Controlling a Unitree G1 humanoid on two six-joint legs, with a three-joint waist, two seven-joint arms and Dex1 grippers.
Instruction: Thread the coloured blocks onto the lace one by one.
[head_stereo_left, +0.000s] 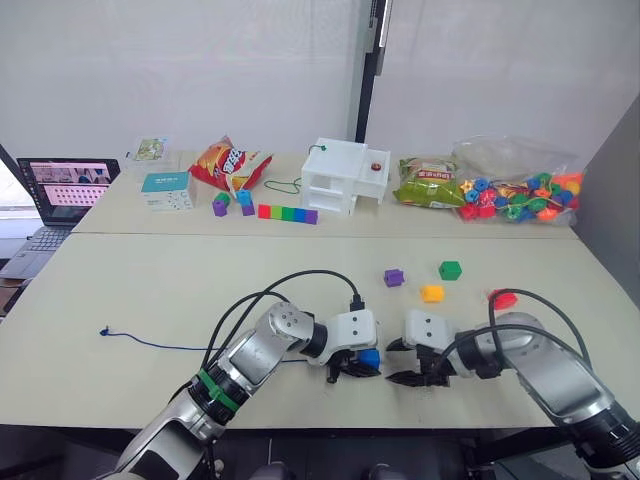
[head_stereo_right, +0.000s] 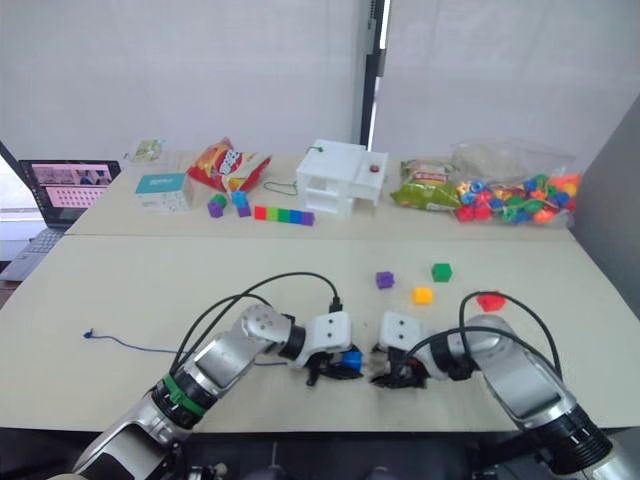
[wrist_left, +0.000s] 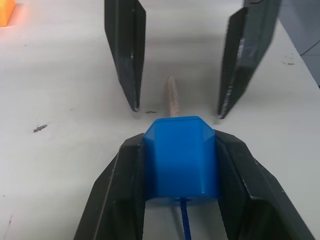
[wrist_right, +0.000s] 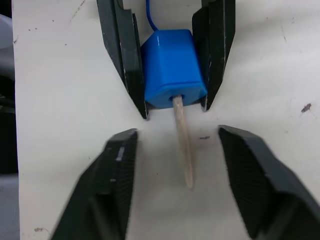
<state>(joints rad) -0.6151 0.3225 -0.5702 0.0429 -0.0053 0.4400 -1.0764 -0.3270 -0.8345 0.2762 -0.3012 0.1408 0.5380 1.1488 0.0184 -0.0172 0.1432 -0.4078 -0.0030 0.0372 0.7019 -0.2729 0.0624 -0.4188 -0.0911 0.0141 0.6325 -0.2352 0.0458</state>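
Blue block: clamped in left gripper near tabletop front edge, lace through it, pale tip protruding between spread, empty right gripper fingers.

We see a glossy, smooth plastic blue block between matt black fingers; the pale tip looks wood-like, the table matt.

The left gripper clamps a small blue plastic cube (pale tip protruding). The right gripper, at its 3 o'clock, gapes.
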